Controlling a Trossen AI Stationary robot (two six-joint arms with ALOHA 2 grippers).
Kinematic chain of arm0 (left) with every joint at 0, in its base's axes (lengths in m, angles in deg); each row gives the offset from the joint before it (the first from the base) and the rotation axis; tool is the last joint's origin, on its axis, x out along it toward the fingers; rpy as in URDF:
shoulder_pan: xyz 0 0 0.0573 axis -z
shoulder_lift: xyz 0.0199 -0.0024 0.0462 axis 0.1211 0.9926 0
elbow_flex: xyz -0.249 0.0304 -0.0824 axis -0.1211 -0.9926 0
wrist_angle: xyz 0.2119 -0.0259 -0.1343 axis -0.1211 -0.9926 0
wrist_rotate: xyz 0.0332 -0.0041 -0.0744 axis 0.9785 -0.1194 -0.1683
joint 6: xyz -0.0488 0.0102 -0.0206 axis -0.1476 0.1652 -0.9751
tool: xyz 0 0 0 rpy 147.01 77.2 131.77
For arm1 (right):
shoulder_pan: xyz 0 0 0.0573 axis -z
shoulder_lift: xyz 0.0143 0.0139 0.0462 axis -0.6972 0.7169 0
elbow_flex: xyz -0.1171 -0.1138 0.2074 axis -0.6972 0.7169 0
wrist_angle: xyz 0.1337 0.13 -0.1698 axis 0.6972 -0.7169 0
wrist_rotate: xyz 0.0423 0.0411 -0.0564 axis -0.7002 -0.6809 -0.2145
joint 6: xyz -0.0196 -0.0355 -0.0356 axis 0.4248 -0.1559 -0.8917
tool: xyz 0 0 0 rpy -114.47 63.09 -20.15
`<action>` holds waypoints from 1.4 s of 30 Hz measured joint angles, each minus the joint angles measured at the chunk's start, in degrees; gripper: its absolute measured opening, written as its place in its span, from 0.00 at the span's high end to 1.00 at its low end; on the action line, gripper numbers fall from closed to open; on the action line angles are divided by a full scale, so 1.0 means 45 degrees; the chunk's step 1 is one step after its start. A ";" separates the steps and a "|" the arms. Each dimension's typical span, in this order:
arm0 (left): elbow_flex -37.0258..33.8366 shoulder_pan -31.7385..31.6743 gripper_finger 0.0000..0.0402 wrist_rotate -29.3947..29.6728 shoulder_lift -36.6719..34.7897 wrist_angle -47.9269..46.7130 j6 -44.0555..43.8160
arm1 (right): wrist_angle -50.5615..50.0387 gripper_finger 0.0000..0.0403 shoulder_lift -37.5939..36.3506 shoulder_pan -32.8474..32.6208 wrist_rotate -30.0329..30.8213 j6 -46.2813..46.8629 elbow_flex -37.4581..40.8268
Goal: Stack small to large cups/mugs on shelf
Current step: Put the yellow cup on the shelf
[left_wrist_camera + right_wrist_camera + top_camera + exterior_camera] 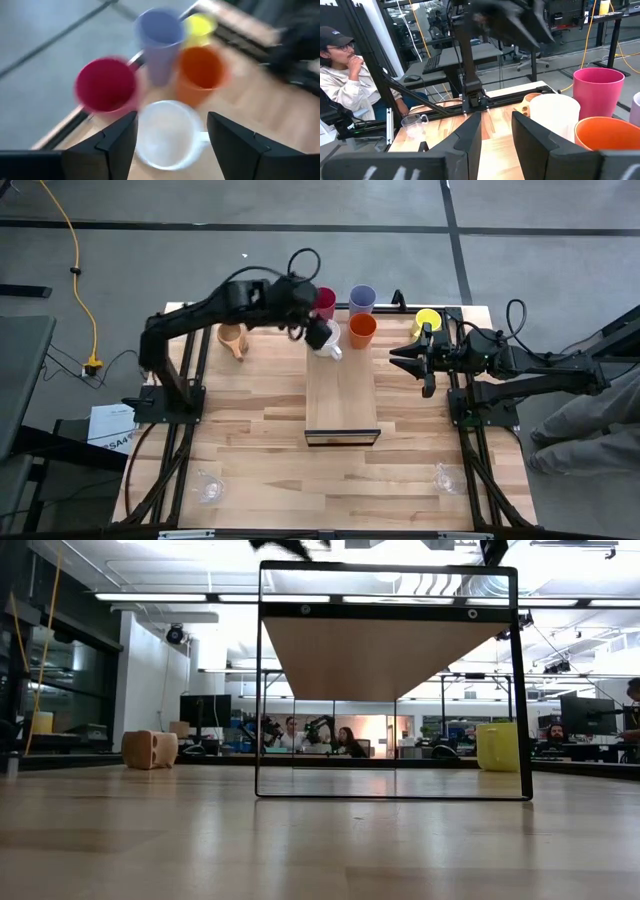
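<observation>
- The white mug (328, 348) is sitting at the far end of the shelf (341, 395), close beside the orange tumbler (362, 330), with the crimson tumbler (324, 302) and lavender tumbler (362, 300) behind.
- The left hand (170, 137) is hovering over the mug, fingers spread apart and gripping nothing.
- The right hand (408, 358) is waiting beside the yellow mug (428, 321), fingers parted and empty.
- The tan wooden cup (233, 338) is resting on the table (260, 450).

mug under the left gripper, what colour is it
White. The mug sits right between the open left gripper's fingers, clearest in the left wrist view.
</observation>
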 joint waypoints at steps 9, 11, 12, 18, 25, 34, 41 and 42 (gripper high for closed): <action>-0.6659 0.2124 0.43 0.0383 -0.4305 0.5790 0.0502 | -0.0005 0.75 0.0005 0.0000 0.0003 0.0093 0.0000; -0.8972 0.2362 0.43 -0.0048 -0.5729 0.7876 0.0076 | -0.0005 0.75 0.0005 0.0003 0.0005 0.0329 0.0000; -1.0123 0.2447 0.43 -0.0348 -0.6489 0.8898 -0.0019 | -0.0005 0.75 0.0005 0.0005 0.0005 0.0355 0.0000; -1.5706 0.3110 0.43 -0.1280 -1.0753 1.5103 -0.0103 | -0.0005 0.75 0.0005 0.0004 0.0005 0.0345 0.0000; -1.8082 0.3056 0.43 -0.1249 -1.4036 1.5480 0.0081 | -0.0001 0.75 0.0005 0.0005 0.0005 0.0340 0.0000; -1.8191 0.3061 0.43 -0.1141 -1.5180 1.4611 0.0688 | 0.0000 0.75 0.0005 0.0005 0.0005 0.0340 0.0000; -1.8191 0.3060 0.43 -0.0932 -1.5177 1.4670 0.0574 | 0.0000 0.75 0.0005 0.0005 0.0005 0.0340 0.0000; -1.8191 0.3060 0.43 -0.0932 -1.5177 1.4657 0.0574 | 0.0000 0.75 0.0005 0.0005 0.0005 0.0340 0.0000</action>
